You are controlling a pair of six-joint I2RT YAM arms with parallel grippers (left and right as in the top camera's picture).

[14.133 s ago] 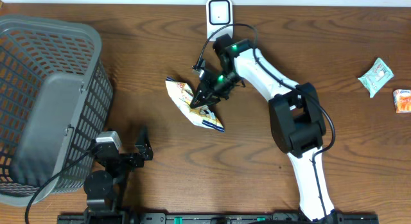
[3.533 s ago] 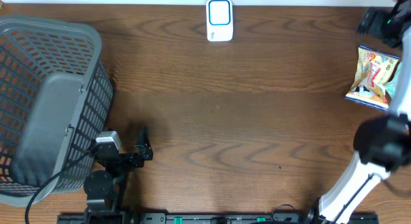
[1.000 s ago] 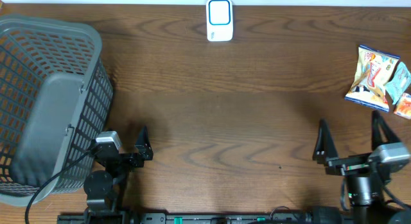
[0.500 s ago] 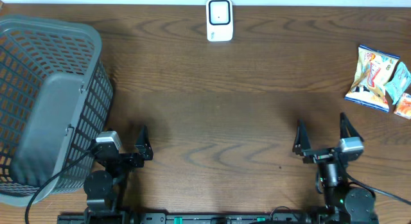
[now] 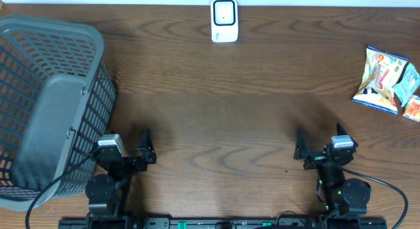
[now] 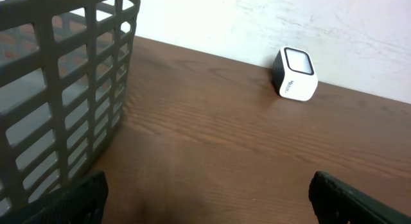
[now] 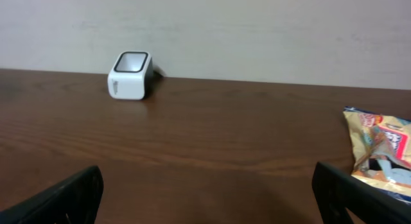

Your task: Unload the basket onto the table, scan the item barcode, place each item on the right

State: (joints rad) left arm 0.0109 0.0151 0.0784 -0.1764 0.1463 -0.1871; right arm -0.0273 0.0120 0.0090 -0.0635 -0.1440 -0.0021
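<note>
Left tool [image 5: 129, 142] and right tool [image 5: 319, 141] both released, empty, at near edge of counter [image 5: 223, 117]. Snack bag [image 5: 379, 80] lies far right, well apart from barcode scanner [image 5: 224, 20] at far centre.

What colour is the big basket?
The basket is grey all over, with a grid of holes in its walls. The overhead view shows it best.

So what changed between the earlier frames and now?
The right gripper carried the snack bag from in front of the scanner to the right edge of the table, let it go beside two small packets, then withdrew to the near edge, open and empty. The left gripper, basket and scanner stayed put.
</note>
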